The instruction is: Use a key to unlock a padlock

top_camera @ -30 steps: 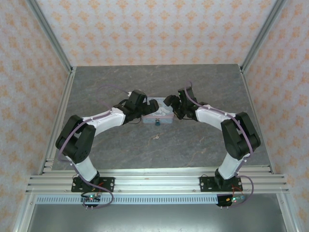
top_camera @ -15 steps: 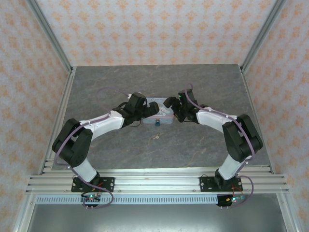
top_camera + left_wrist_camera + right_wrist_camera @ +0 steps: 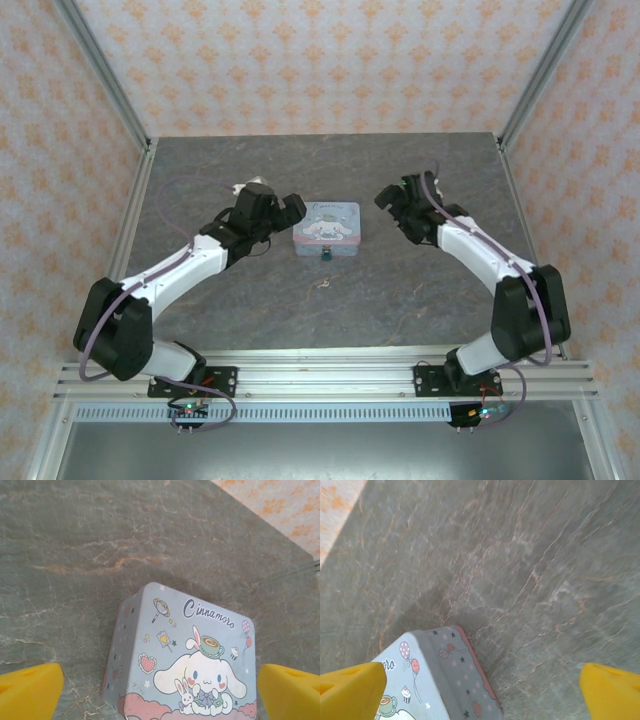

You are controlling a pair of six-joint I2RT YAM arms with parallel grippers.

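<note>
Top external view shows me the pale-blue cartoon-printed tin (image 3: 327, 222) lying flat on the grey marbled table (image 3: 250, 300), so I place everything relative to it. The padlock (image 3: 326, 253), a tiny dark piece with a blue part, sits against the tin's near side at about the middle. A small pale piece (image 3: 322, 285) lies on the table on the tin's near side, beyond the padlock and apart from the tin; it is too small for me to identify. The left gripper (image 3: 291, 206) sits just left of the tin without touching it. The right gripper (image 3: 386, 196) is off to the tin's right with a clear gap between them. On the left wrist camera my yellow fingertips (image 3: 30, 690) stand wide apart, with the tin's lid between them and nothing gripped. On the right wrist camera the fingertips (image 3: 350, 687) are likewise spread and empty, one corner of the tin showing between them.
</note>
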